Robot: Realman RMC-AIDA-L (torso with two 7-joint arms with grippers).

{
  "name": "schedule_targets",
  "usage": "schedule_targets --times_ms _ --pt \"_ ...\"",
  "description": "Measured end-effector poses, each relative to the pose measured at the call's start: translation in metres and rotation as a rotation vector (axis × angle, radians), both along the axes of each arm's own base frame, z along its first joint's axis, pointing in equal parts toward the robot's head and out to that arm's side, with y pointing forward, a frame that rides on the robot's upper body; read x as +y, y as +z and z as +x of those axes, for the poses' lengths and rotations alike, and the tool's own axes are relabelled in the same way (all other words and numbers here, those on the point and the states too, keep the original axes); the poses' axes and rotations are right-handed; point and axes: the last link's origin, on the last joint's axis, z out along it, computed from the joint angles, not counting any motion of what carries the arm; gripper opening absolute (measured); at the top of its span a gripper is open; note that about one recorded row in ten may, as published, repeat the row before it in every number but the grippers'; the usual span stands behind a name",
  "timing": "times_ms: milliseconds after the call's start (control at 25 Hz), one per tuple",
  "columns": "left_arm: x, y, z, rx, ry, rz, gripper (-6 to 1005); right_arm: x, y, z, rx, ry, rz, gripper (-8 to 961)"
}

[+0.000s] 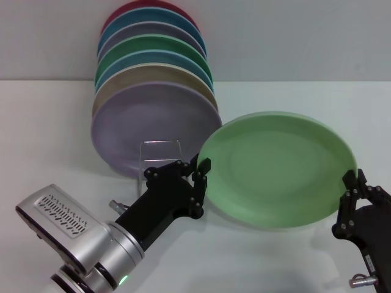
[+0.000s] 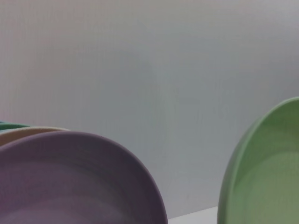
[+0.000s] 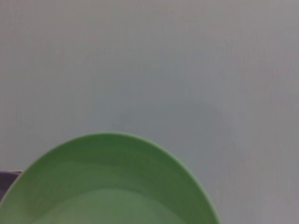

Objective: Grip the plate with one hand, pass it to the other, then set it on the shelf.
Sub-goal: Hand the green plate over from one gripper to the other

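Note:
The light green plate [image 1: 278, 171] hangs tilted in the air above the table, right of the shelf [image 1: 160, 143]. My right gripper [image 1: 352, 184], all black, is shut on its right rim. My left gripper [image 1: 200, 186], on the silver arm, sits at the plate's left rim, and its fingers [image 1: 204, 164] are closed on the edge. The left wrist view shows the plate [image 2: 266, 177] edge-on beside the lilac plate [image 2: 70, 182]. In the right wrist view the plate [image 3: 107, 186] fills the lower part, and neither wrist view shows fingers.
Several coloured plates stand upright in a row on the shelf, the lilac plate [image 1: 140, 125] at the front and a dark red one [image 1: 149, 12] at the back. The wire front loop stands just left of my left gripper. A white table [image 1: 49, 140] and pale wall surround everything.

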Motion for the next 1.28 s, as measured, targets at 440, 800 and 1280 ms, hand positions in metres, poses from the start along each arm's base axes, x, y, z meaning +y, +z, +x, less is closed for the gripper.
schedule_targets --times_ms 440,800,1280 --pt "-0.0015 0.0014 -0.0010 -0.007 0.001 0.007 44 -0.0010 -0.0012 -0.0012 -0.003 0.010 -0.008 20" --pt "-0.0022 0.0029 -0.0008 -0.014 -0.003 0.015 43 -0.0009 -0.0016 -0.0007 -0.007 0.010 -0.012 19" --pt "-0.0070 0.0084 -0.0033 -0.031 -0.010 0.048 63 -0.0089 0.0072 0.0034 0.043 0.125 -0.033 120"
